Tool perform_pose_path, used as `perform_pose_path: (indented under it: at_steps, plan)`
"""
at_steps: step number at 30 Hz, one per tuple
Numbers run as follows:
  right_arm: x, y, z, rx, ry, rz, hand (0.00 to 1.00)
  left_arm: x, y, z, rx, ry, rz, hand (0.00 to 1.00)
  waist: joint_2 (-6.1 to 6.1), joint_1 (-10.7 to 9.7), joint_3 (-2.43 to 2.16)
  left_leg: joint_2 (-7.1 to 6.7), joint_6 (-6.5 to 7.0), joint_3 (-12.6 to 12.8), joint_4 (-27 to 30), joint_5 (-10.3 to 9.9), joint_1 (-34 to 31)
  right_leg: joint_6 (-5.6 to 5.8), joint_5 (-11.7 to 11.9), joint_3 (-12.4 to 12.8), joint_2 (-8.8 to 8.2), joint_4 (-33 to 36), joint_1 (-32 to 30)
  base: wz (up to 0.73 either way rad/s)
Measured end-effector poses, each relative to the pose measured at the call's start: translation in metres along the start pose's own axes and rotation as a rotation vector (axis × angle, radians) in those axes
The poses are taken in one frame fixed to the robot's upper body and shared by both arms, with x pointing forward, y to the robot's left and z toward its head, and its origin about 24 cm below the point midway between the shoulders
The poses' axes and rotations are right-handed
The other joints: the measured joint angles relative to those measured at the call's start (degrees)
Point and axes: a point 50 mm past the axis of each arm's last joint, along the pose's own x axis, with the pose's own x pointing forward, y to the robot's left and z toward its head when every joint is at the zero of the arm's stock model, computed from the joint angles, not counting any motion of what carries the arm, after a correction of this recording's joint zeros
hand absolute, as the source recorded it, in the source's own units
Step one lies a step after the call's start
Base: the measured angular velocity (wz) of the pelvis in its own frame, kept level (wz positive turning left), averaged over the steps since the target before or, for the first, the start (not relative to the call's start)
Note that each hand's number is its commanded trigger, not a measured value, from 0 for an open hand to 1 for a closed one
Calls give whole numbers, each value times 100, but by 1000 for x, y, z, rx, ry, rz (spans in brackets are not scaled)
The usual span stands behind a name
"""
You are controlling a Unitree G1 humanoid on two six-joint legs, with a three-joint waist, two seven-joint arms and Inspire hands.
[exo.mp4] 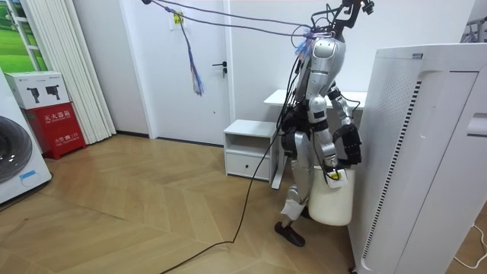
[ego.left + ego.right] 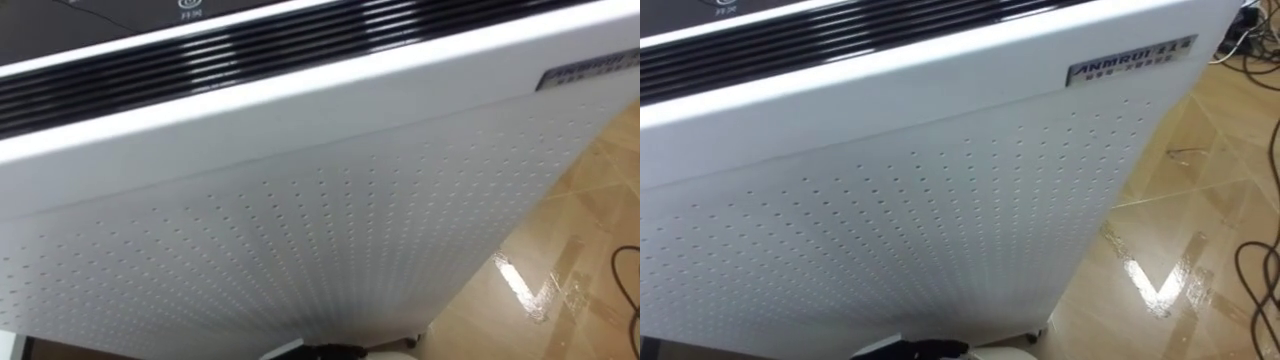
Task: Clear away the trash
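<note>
Well, looking down from the robot's head, the white air purifier (image 2: 330,200) looms close, with a dark slatted vent (image 2: 200,55) along its top and glossy wooden floor (image 2: 570,270) off its right corner. From across the room, the robot stands hard against the purifier. A white bin (image 1: 332,199) sits at its legs, and its right hand (image 1: 332,164) is at the bin's rim, beside a small yellow scrap (image 1: 333,174). Whether the fingers hold that scrap, I cannot tell.

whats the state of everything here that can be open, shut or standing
door, shut
cabinet drawer, shut
washing machine door, shut
air purifier, upright, robot standing close against it
white bin, upright on the floor by the robot's legs
</note>
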Motion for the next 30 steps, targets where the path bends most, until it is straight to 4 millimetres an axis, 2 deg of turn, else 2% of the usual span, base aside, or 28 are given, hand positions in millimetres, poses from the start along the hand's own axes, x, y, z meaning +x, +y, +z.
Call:
perform_pose_path:
  at_steps: [17, 23, 30]
  plan:
    - [1, -1, -3, 4, 29, -2, 100, -2, -13, -30, -21, 138, -110, 0, -12, -6, -1, 0, 1, 11, 42, 0, -2, 0, 1, -19, -6, 25, 19, 0]
    - [1, 0, -3, 4, 28, -1, 100, -4, -12, -35, -27, 160, -118, 0, -59, 4, -5, 0, 5, 11, 43, 3, -19, 0, 1, -20, -8, 23, -3, 0]
    - [1, -2, -4, 18, 32, -7, 100, -7, -9, -40, 18, 208, -115, 0, -60, -2, -15, -1, 5, -7, 42, 3, -44, -1, 4, -43, -5, -11, 1, 1]
